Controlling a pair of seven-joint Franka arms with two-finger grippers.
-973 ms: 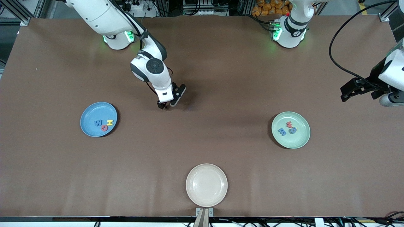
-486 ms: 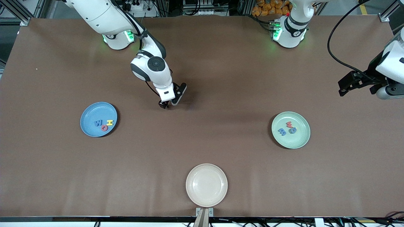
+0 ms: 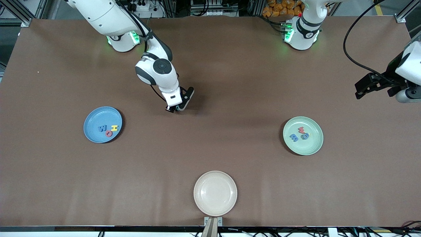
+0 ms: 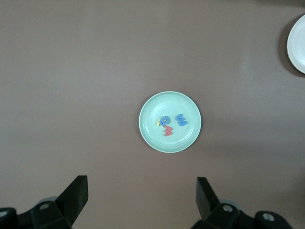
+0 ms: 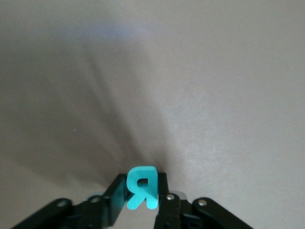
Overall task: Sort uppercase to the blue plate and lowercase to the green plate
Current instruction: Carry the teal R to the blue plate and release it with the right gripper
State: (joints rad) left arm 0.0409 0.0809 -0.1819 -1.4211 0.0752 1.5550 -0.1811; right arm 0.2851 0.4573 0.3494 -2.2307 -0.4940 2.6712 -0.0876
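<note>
A brown table [image 3: 230, 82] carries three plates. The right gripper [image 3: 173, 109], over bare tabletop between the blue plate [image 3: 93, 118] and green plate [image 3: 310, 148], pinches a teal letter [image 5: 141, 187], shaped like an R, upright between its fingertips. The blue plate holds a blue W [image 3: 102, 128], red ring letter [image 3: 108, 133] and yellow H [image 3: 114, 127]; the green one holds red [image 3: 301, 130] and blue letters [image 3: 293, 137]. A cream plate [image 3: 200, 204] sits nearest the camera. The left gripper [image 3: 361, 92] waits, jaws spread wide, high over the table with the green plate below it.
</note>
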